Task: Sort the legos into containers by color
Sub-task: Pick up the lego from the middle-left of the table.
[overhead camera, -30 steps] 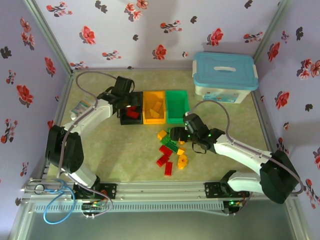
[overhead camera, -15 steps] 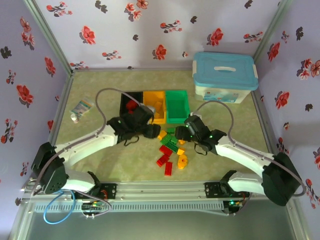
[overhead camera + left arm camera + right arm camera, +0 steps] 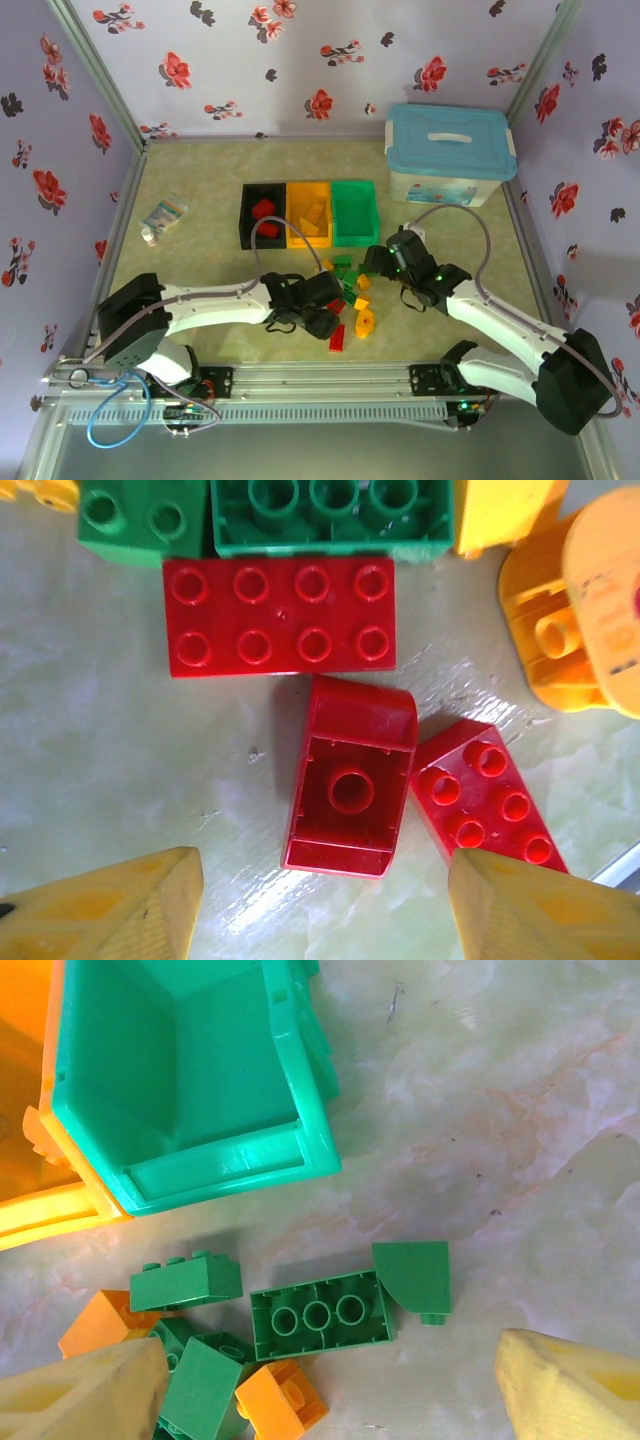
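left tool (image 3: pixel 320 880) gapes over red brick (image 3: pixel 350 780); right tool (image 3: pixel 328 1360) wide, seemingly empty, above green bricks (image 3: pixel 318 1315).

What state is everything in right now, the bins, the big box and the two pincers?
Black plastic bin: holds red bricks.
Orange-yellow plastic bin: holds yellow-orange bricks.
Green plastic bin: empty.
White plastic box with light-blue lid: closed.
Small red sloped plastic brick: underside up.
Left pincer: open, holding nothing.
Right pincer: open, holding nothing.
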You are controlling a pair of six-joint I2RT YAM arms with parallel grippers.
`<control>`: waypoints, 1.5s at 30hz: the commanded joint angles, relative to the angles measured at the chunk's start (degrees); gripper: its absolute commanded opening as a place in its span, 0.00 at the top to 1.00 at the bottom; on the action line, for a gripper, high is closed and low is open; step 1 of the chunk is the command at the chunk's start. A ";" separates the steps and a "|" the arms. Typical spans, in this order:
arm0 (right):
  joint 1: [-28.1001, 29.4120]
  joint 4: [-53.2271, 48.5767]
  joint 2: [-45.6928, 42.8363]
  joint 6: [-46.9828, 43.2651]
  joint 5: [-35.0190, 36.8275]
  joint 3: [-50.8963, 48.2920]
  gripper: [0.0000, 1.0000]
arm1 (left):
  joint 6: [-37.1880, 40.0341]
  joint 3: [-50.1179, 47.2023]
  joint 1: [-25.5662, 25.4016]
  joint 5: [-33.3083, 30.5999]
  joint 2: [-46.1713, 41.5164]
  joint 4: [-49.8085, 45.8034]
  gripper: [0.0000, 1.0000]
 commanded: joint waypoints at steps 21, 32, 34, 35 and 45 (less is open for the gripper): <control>-0.52 -0.08 -0.03 0.89 0.09 -1.03 0.15 | 2.45 2.78 -0.02 1.58 7.52 0.27 0.44; -0.69 0.36 -0.40 1.24 -0.03 -1.80 0.16 | 1.80 0.74 2.42 1.43 6.10 1.80 0.61; -0.78 0.37 -0.35 1.24 0.00 -1.94 0.16 | 1.70 0.28 2.70 1.42 5.31 1.75 0.63; -0.79 0.36 -0.46 1.24 0.01 -1.93 0.16 | 1.59 0.04 2.97 1.40 4.81 1.63 0.63; -0.88 0.37 -0.97 1.42 -0.04 -2.24 0.16 | 1.49 -3.89 7.96 1.43 -4.90 1.36 0.64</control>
